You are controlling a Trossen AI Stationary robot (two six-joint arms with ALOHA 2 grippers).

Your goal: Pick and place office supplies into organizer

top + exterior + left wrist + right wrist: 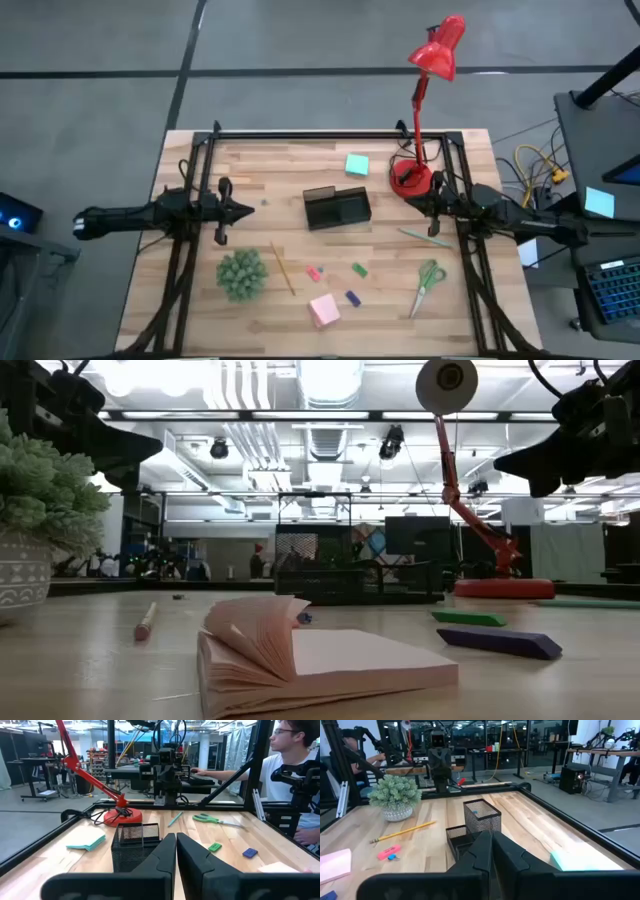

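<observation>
High view: the left gripper [243, 211] hangs clenched and empty at nine o'clock of the organizer [337, 208], parked clear of the work, I judge. The yellow pencil [282, 268], pink sticky pad [323, 310], erasers [359, 270] and scissors [427, 284] lie scattered at six o'clock, none yet in the organizer. The teal sticky pad [356, 165] sits at twelve. The right gripper [431, 205], also clenched and empty, waits at three o'clock, near the teal pen [424, 237]. The organizer's compartments are too dark to read.
</observation>
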